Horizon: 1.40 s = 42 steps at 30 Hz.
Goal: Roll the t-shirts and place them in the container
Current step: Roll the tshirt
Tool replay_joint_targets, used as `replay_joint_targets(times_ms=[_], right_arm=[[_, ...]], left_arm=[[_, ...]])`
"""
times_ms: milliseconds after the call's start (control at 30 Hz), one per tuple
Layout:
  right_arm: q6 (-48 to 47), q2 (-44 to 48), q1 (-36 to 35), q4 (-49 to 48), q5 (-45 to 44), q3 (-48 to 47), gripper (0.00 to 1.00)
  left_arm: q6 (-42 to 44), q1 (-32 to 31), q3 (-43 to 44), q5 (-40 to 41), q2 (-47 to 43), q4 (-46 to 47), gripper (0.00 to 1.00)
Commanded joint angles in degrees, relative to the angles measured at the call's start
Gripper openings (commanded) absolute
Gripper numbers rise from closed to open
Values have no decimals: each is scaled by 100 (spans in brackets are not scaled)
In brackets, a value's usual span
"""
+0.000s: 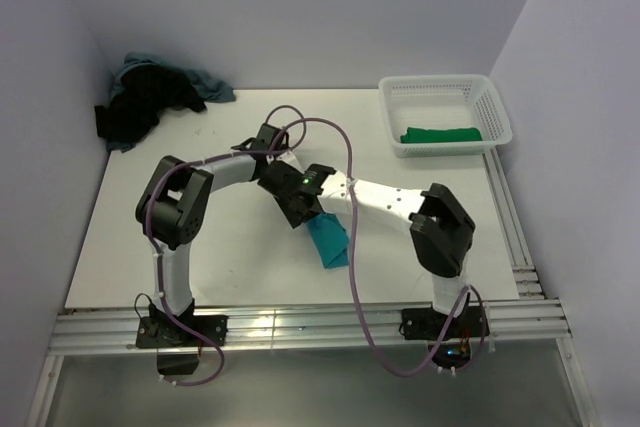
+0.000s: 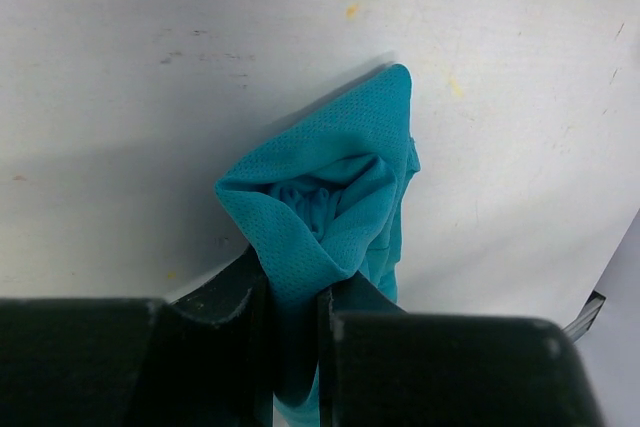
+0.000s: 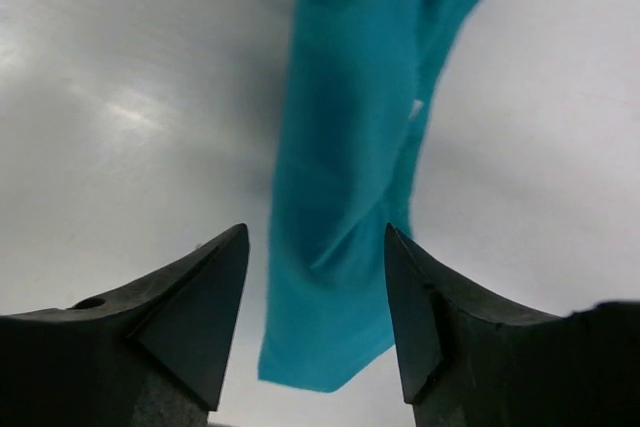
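Observation:
The bright teal t-shirt lies bunched in a narrow strip on the white table in front of both arms. My left gripper is shut on a fold of it, with cloth pinched between the black fingers. In the top view the left gripper sits at the strip's upper end. My right gripper is open just above the teal strip, one finger on each side, not touching it. In the top view the right gripper crosses close beside the left one. A dark green t-shirt lies in the basket.
A white mesh basket stands at the back right. A pile of black and grey-blue t-shirts lies at the back left corner. Purple cables loop over both arms. Walls close in on the left, back and right.

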State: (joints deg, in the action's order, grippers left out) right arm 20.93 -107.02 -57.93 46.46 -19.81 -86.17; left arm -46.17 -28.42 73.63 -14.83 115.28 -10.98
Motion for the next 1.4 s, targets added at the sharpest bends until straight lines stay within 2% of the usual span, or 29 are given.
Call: replay_joint_targets(times_ms=[0,100,533,767,900,1000,1100,1133,1167,1233,1300,1367], right_arm=[[-203,-573,-306,600,-750,-356,63],[-142,-820,-421,611,-735,-445,61],[131,-838,-456,206,-102,-15,53],[157,-513,-728,-259,-601,399,53],[245,-609,-755,-190,-655,408,53],[254,-680,-763,-216,-673,434,46],[289,-706,-772,-172,-717,426,23],[315,-715,-764,-146,-752,417,4],[342,-715,-772,-85,-769,417,0],[438,-540,-763,-84,-726,531,0],[526,-312,-711,-302,-542,871,0],[579,197,-623,-819,35,1224,0]], left_arm=[[240,-93,-6,296,135,-440,0],[240,-93,3,261,135,-457,0],[100,-23,-85,16,161,-370,0],[56,39,-50,-169,222,-387,0],[82,48,-50,-178,205,-422,0],[82,39,-50,-187,205,-440,0],[82,48,-50,-187,196,-457,0],[73,48,-59,-196,196,-457,0],[65,56,-76,-196,196,-431,0],[21,83,-103,-257,179,-396,1],[-6,126,-138,-257,144,-370,5],[-49,179,-199,-310,73,-300,10]])
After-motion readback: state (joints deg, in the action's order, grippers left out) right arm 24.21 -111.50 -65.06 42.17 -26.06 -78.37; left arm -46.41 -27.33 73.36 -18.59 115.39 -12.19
